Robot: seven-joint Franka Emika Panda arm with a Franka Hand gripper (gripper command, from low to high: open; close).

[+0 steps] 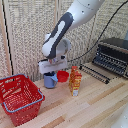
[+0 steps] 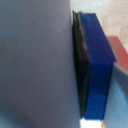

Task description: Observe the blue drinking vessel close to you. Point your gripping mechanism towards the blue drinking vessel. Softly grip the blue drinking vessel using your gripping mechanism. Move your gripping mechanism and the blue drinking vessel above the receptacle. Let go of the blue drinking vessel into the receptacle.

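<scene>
The pincer (image 1: pixel 50 71) is lowered directly onto the light-blue plastic cup (image 1: pixel 50 80), and one blue-tipped finger (image 2: pixel 97 70) is pressed flat against the cup's wall in the wrist view; whether a grip is made cannot be told. The cup is stood upright on the wooden desk (image 1: pixel 90 107), just beside the red bowl (image 1: pixel 62 76), between the red wire basket (image 1: pixel 20 97) and the juice carton (image 1: pixel 75 81).

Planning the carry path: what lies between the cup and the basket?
Bare wooden table only, in the exterior view, between cup and basket.
</scene>
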